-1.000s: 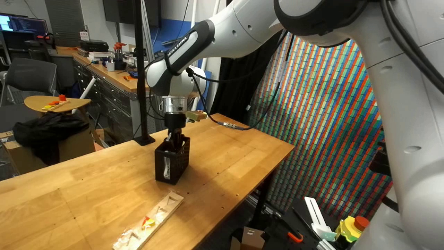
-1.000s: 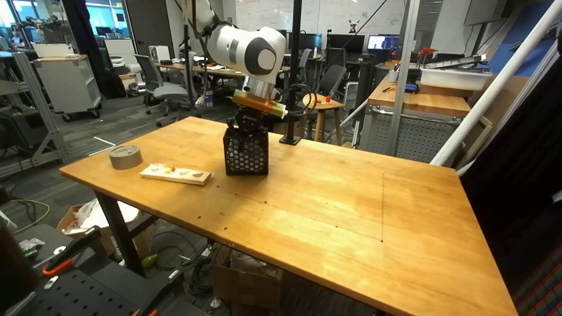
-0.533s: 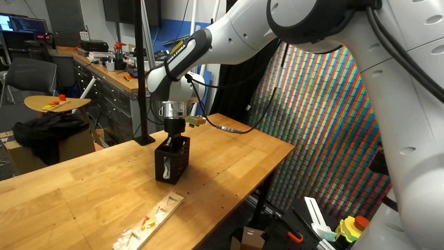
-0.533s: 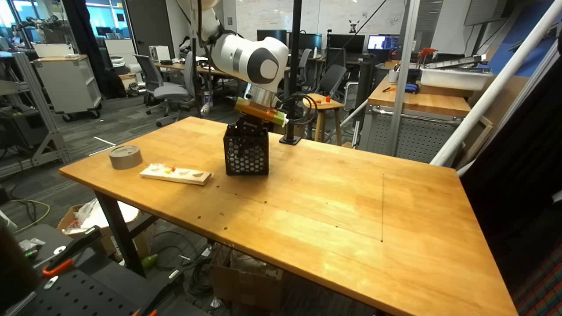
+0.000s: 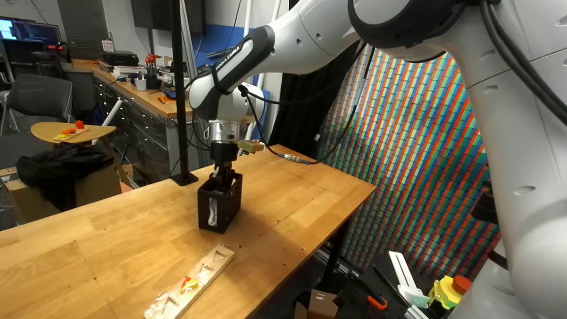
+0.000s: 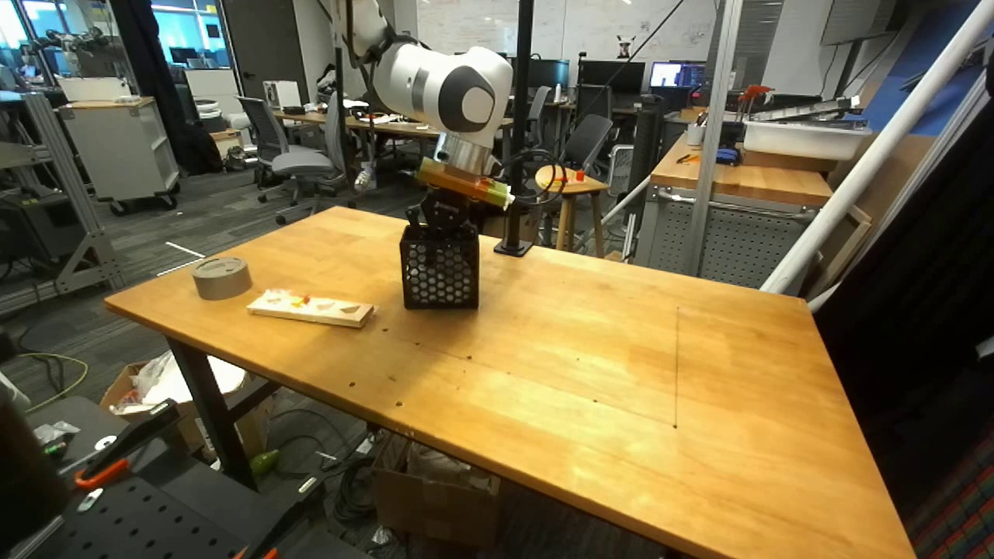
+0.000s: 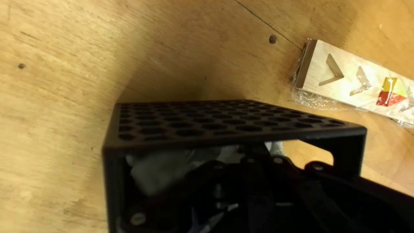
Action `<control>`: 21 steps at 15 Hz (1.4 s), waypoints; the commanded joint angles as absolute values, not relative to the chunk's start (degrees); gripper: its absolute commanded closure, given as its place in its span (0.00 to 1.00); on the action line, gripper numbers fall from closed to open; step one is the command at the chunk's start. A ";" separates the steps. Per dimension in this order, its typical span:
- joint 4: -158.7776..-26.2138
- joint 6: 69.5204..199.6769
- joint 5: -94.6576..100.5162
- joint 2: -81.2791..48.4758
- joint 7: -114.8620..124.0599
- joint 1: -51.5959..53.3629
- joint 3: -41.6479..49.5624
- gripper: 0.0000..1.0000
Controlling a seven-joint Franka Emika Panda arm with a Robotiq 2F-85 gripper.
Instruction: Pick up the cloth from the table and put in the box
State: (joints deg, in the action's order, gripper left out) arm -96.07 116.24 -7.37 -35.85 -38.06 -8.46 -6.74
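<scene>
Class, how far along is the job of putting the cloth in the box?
Looks done: the pale cloth shows inside the black honeycomb box.
In hand: the claw reaches into the box; whether it grips the cloth is hidden.
Left: probably any release needed, then lifting the claw out.

In an exterior view, lettering is running along the black and white, rounded robot arm, spelling "ANKA EMIKA"; a small, white, rectangular sign is showing print too small to read.
</scene>
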 commanded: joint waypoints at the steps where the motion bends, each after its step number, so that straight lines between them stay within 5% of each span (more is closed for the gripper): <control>1: -99.71 117.07 -6.56 -29.37 -38.13 -8.08 -6.31 1.00; 12: -109.02 118.09 -2.63 -10.90 -39.91 -6.23 -5.00 1.00; 13: -109.62 117.73 -1.71 -9.62 -39.79 -5.74 -4.94 0.98; 15: -111.31 117.36 0.24 -6.79 -39.44 -4.67 -4.91 0.73; 16: -112.19 117.42 0.93 -5.57 -39.16 -4.18 -4.87 0.71; 17: -108.39 116.24 -0.79 -9.87 -39.01 -4.42 -4.50 0.89; 19: -109.93 116.24 -0.33 -7.81 -38.96 -3.67 -4.46 0.73; 21: -110.66 116.25 -0.27 -7.08 -38.95 -3.52 -4.40 0.70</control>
State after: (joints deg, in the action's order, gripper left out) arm -110.78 116.40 -0.07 -7.09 -38.83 -4.97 -5.90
